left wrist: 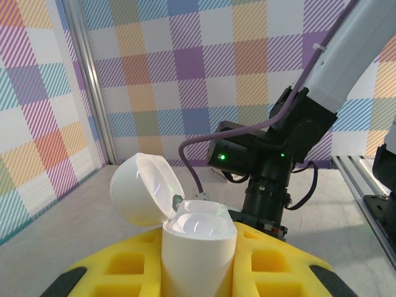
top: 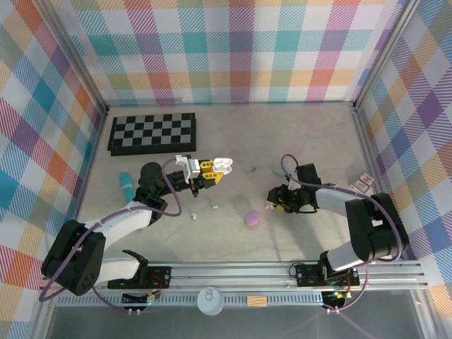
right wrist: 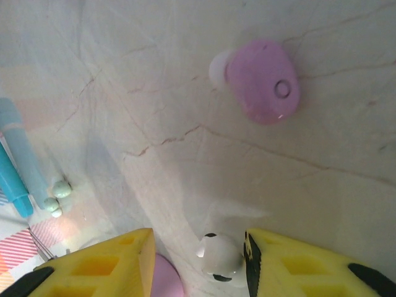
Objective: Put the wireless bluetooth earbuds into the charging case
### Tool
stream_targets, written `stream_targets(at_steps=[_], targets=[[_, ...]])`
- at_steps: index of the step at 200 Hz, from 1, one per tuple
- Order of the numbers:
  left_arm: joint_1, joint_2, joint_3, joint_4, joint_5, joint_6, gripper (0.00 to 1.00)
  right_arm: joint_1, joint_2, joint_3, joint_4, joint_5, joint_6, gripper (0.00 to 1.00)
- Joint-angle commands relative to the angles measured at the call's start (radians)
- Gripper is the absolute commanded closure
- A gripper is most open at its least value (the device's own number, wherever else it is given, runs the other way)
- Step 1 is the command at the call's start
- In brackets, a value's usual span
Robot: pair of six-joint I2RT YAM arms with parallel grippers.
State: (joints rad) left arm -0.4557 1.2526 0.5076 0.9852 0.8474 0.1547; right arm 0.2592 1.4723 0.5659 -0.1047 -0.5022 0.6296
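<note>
Left gripper [top: 209, 168]: shut on the white charging case [left wrist: 197, 266], held upright between the yellow fingers with the lid [left wrist: 145, 189] swung back.
Case interior: seen nearly edge-on, so whether a bud sits inside cannot be told. The base runs off the bottom edge of the left wrist view.
Right gripper [right wrist: 198, 235]: low over the table [top: 296, 141] with its fingers apart. A white earbud [right wrist: 218, 255] lies between them, close against one finger and not clamped.
Purple earbud [right wrist: 260, 80]: on the table beyond the right gripper, white tip showing.
Purple case [top: 252, 218]: just beside the right gripper. It is mostly cut off in the right wrist view.
Pale earbuds [top: 214, 205]: on the table near the left arm, too small to make out.
Teal cylinder [right wrist: 15, 167]: cut by the frame edge.
Cards [top: 361, 183]: print too small to read.
</note>
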Motion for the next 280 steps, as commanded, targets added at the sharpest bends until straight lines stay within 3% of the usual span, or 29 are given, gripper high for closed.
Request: stream_targets(at_steps=[1, 149, 194, 280], targets=[[-0.012, -0.006, 0.022, 0.03, 0.027, 0.022, 1.0, 0.008, -0.024, -0.008, -0.023, -0.018, -0.028, 0.58], [-0.015, -0.013, 0.028, 0.015, 0.026, 0.025, 1.0, 0.048, -0.021, -0.012, -0.09, -0.065, -0.103, 0.56], [-0.018, -0.009, 0.028, 0.02, 0.025, 0.023, 1.0, 0.047, -0.028, 0.021, -0.133, 0.038, -0.144, 0.56], [-0.019, -0.023, 0.022, 0.008, 0.019, 0.024, 1.0, 0.048, 0.02, 0.043, -0.057, -0.03, -0.13, 0.6]])
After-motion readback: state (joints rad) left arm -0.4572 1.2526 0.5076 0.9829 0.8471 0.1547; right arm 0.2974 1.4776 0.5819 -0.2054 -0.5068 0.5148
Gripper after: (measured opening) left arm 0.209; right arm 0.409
